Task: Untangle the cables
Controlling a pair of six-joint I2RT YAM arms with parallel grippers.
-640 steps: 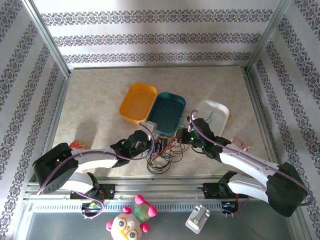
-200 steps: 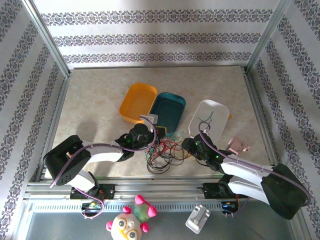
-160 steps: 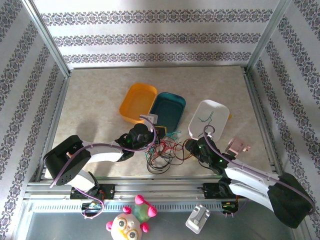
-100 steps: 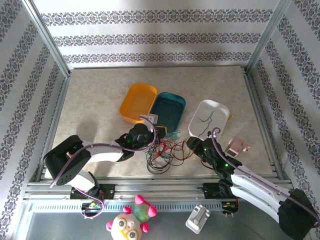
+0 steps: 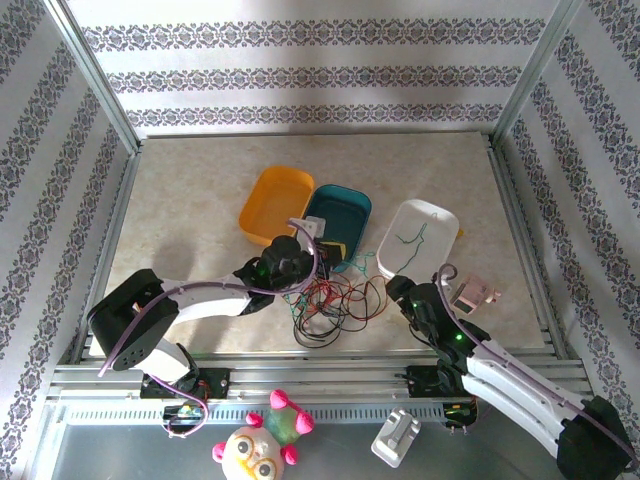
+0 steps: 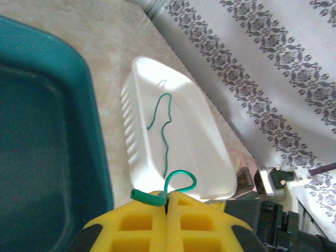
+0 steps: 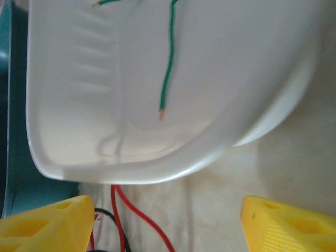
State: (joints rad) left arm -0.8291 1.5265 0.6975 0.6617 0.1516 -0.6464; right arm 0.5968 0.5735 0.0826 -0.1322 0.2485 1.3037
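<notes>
Nearest me, on the rail in front of the arm bases, sit a pink-and-green plush toy (image 5: 265, 440) and a small white block (image 5: 397, 437). Just past the bases, the cables (image 5: 330, 305) lie in a loose red and black tangle on the surface (image 5: 190, 200), between my two arms. My right claw (image 7: 165, 226) hangs at the tangle's right edge with its yellow fingers (image 7: 47, 223) spread wide and nothing gripped. A red strand (image 7: 142, 210) runs on the surface under the gap, and a small pink object (image 5: 472, 294) sits just right of that arm. My left claw (image 6: 168, 202) is at the tangle's far side, by the near corner of the teal tray (image 5: 335, 215). It is pressed fully together, pinching a green cable (image 6: 181, 172) that loops up out of the fingertips. Beyond, the white tray (image 5: 435, 225) holds a wavy green length (image 5: 408, 238); whether it joins the pinched piece I cannot tell. Left of it, the teal tray and an orange tray (image 5: 275, 200) sit side by side.
</notes>
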